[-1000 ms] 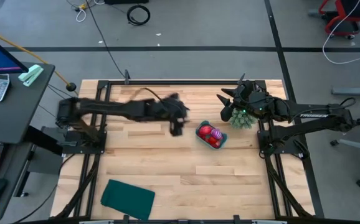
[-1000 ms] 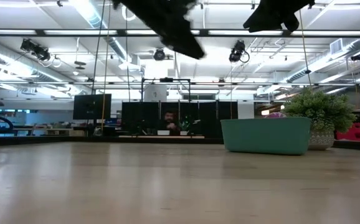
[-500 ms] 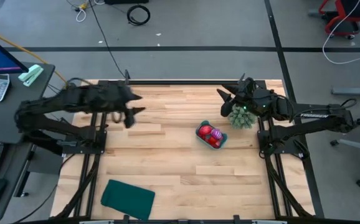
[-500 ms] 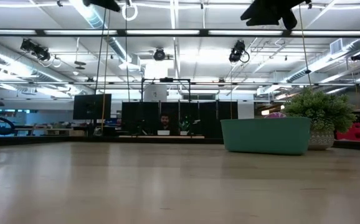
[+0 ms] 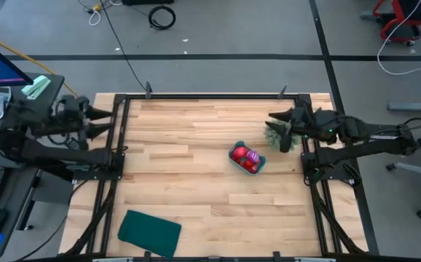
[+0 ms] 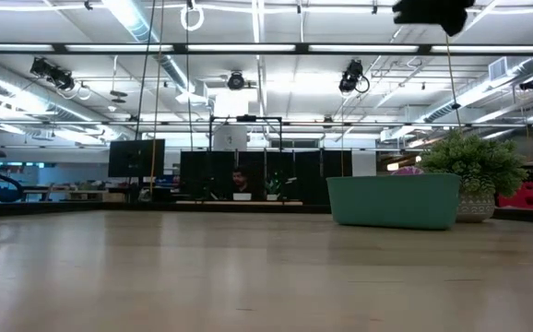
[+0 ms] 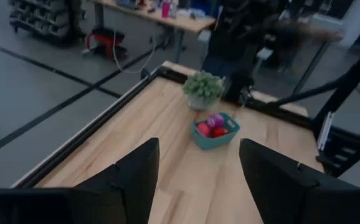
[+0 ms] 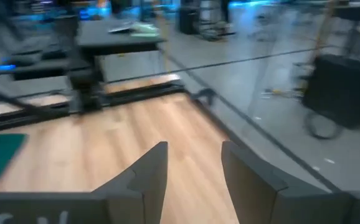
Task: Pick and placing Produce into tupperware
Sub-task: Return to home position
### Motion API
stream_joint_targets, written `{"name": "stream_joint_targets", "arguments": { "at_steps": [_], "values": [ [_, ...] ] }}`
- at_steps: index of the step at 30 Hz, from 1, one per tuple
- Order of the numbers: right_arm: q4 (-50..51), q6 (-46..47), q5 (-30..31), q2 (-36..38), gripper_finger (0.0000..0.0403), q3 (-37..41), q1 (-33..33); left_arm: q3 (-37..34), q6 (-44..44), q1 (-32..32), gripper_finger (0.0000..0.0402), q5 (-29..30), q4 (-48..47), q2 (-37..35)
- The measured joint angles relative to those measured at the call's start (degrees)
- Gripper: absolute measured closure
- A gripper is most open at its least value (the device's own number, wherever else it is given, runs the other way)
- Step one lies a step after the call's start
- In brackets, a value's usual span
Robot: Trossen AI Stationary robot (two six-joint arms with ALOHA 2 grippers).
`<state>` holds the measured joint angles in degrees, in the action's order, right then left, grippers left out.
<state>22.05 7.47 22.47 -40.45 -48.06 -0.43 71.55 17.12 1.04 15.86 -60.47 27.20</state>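
The teal tupperware tub [image 5: 247, 159] stands on the table right of centre and also shows in the left wrist view [image 7: 215, 130] and the low view [image 6: 394, 200]. Inside lie red fruits [image 5: 241, 155] and a purple-and-pink striped ball [image 5: 253, 155]; tiny red pieces I cannot make out. My left gripper [image 5: 108, 120] [image 7: 198, 146] is open at the table's left edge, far from the tub. My right gripper [image 5: 271, 116] [image 8: 194, 146] is open, up in the air over the far right part, above the green bushy plant [image 5: 277, 136].
The potted green plant [image 6: 474, 166] stands just right of and behind the tub. A flat dark teal sheet [image 5: 149, 232] lies near the table's near left corner. Bare wood lies between the two arms. A person sits in the room behind the table [image 6: 240, 180].
My left arm has swung back from the table's middle, near the tub, to the left edge and now sits folded over its base. My right gripper has drawn back a little toward the right edge. The tub and its contents have stayed put.
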Motion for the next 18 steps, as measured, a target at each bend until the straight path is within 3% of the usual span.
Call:
{"name": "stream_joint_targets", "arguments": {
  "at_steps": [4, 11, 15, 18],
  "values": [
    [0.0, 0.5, 3.6, 3.4, 0.0243, 5.7, 0.1, -8.3, 1.0, -0.3, 0.0171, -0.6, 2.6, -9.3],
    [-8.2, 11.3, -0.1, 6.1, 0.0243, 20.0, 0.4, -31.3, -0.1, -0.3, 0.0170, -9.6, 20.0, -23.8],
    [-18.8, 11.5, 0.1, 6.0, 0.0243, 27.4, 1.0, -40.6, 0.3, -0.3, 0.0174, -10.6, 25.2, -27.0],
    [-18.8, 12.5, 0.1, 6.9, 0.0243, 28.1, 1.0, -45.2, 0.7, -0.3, 0.0178, -10.6, 28.2, -26.9]
  ]
}}
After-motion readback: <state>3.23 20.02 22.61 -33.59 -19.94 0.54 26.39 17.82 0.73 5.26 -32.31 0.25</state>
